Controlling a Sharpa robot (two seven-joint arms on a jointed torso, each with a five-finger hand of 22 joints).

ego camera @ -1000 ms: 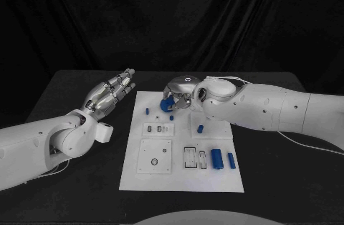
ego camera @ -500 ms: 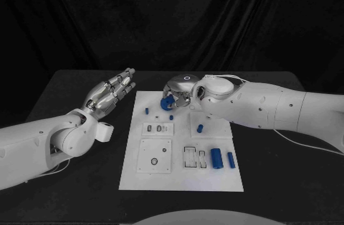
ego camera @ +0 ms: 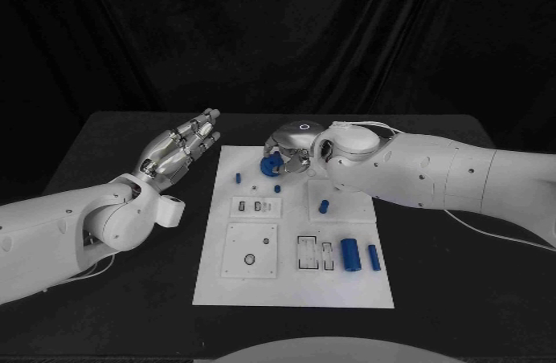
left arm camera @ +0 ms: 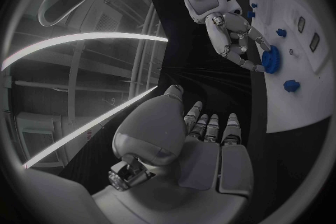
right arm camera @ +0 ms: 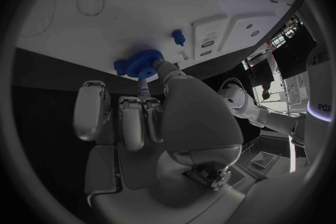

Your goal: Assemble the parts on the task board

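Black table before a dark curtain, bearing the white task board. Fingers of the right hand pinch a blue gear above the board's far end. Left hand hovers beside the board, fingers straight, holding nothing. Two blue cylinders lie near the board's right edge; a small blue peg sits on a raised block.

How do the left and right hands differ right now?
The left hand holds nothing, while the right hand pinches the blue gear. The left hand's fingers are stretched out flat; the right hand's are curled in at the gear. The left hand hangs off the task board, beside its left edge; the right hand sits over its far end. Both are silver on white arms.
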